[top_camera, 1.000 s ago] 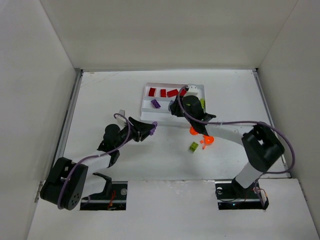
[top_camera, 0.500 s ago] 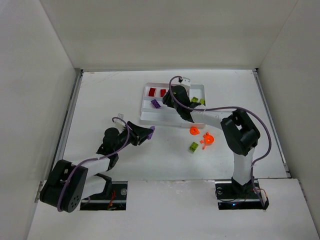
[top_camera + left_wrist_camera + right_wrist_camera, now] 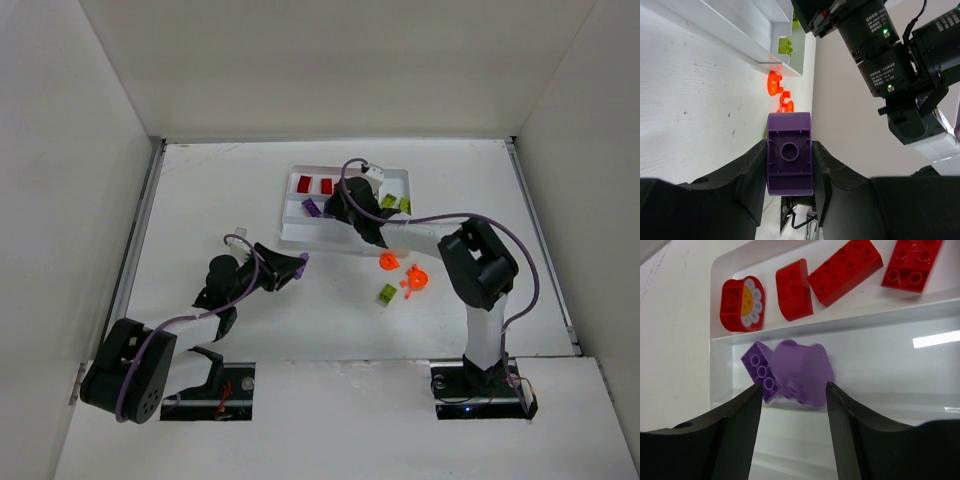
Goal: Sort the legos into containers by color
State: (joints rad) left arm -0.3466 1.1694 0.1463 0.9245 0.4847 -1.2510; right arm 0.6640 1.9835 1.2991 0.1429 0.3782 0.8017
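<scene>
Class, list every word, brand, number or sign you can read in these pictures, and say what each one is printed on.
"DAMIAO": white print on a black motor housing of the right arm, seen from the left wrist; it seems to recur on the upper housing.
Finer print beside both: too small to read.
On the red lego in the tray: a printed flower, no words.
Top view: nothing legible.

Bright, even light, soft shadows; purple lego [image 3: 805, 372] just ahead of right gripper [image 3: 793, 386] blurred, glare streak on tray [image 3: 935, 338] floor right of it.
</scene>
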